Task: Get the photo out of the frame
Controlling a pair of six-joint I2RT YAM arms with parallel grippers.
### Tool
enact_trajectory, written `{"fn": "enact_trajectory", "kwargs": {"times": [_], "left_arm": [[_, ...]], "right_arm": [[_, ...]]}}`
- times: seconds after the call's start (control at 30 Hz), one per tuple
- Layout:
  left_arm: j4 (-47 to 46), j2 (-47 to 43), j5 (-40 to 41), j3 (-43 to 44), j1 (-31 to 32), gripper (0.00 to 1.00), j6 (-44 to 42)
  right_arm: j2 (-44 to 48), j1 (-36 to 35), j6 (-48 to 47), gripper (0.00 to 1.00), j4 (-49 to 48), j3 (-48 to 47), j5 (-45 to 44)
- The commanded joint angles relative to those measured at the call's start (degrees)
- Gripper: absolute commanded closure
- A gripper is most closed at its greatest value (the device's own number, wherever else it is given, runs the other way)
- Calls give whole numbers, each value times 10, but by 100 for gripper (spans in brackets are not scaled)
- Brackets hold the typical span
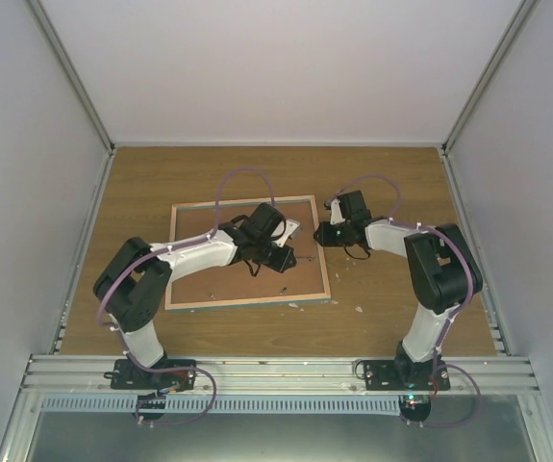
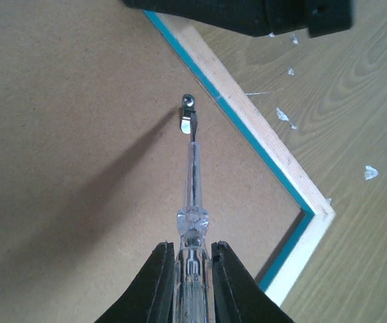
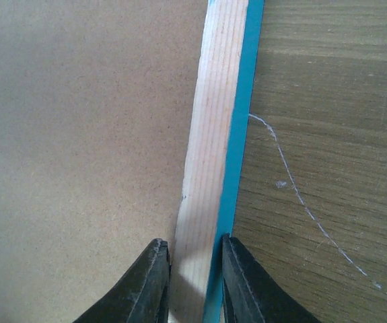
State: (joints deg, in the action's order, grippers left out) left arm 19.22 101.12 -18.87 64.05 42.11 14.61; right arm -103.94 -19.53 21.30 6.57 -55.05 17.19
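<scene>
The frame (image 1: 247,301) lies face down on the table, showing its pale wood rim (image 3: 213,134), turquoise edge and brown fibreboard back (image 2: 79,134). The photo is hidden under the backboard. My left gripper (image 1: 281,253) is over the frame's right half, shut (image 2: 193,247) on a clear-handled screwdriver (image 2: 193,168). The screwdriver's tip touches a small metal tab (image 2: 187,116) on the fibreboard near the rim. My right gripper (image 1: 322,234) is at the frame's right side, with its jaws closing (image 3: 194,243) across the wood rim.
Small white scraps (image 2: 282,115) lie on the wooden table right of the frame, some near its lower right corner (image 1: 359,310). A thin pale scratch (image 3: 301,202) crosses the table. Grey enclosure walls stand on three sides; a metal rail (image 1: 276,371) runs along the near edge.
</scene>
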Motion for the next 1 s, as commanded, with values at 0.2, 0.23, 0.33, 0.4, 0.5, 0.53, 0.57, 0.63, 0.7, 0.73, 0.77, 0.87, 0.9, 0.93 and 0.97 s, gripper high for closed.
{"fn": "enact_trajectory", "kwargs": {"times": [0.2, 0.23, 0.33, 0.4, 0.5, 0.53, 0.57, 0.63, 0.7, 0.73, 0.77, 0.87, 0.9, 0.93, 0.97], "left_arm": [[-32, -118, 36, -55, -9, 100, 39], [-37, -129, 38, -63, -13, 100, 45], [-52, -161, 40, -85, -30, 100, 60], [-59, -178, 41, -100, -40, 100, 69], [-70, -202, 40, -120, -56, 100, 82], [-75, -210, 39, -127, -62, 100, 86], [-78, -219, 39, -134, -68, 100, 90], [-85, -236, 37, -149, -81, 100, 97], [-90, -252, 36, -163, -93, 100, 103], [-92, -259, 37, -167, -99, 100, 104], [-91, -265, 36, -172, -103, 100, 104], [-88, -276, 34, -179, -115, 100, 104], [-87, -278, 33, -179, -118, 100, 103], [-86, -281, 32, -181, -121, 100, 101], [-84, -283, 31, -182, -124, 100, 101]], "right_arm": [[68, -1, 64, 96, 20, 66, -72], [81, 0, 79, 99, 15, 82, -79], [124, 0, 134, 99, -5, 129, -104], [151, 0, 171, 99, -10, 157, -128], [194, 0, 239, 100, -23, 192, -157], [215, 1, 264, 100, -34, 207, -160], [229, 1, 286, 99, -46, 220, -161], [249, 0, 328, 99, -63, 243, -156], [255, -3, 356, 99, -64, 252, -157], [254, -5, 362, 99, -64, 253, -156], [250, -8, 364, 99, -71, 253, -151], [226, -21, 336, 91, -80, 235, -113], [217, -24, 319, 84, -75, 225, -101], [209, -26, 293, 78, -69, 215, -90], [203, -26, 269, 69, -52, 206, -84]]}}
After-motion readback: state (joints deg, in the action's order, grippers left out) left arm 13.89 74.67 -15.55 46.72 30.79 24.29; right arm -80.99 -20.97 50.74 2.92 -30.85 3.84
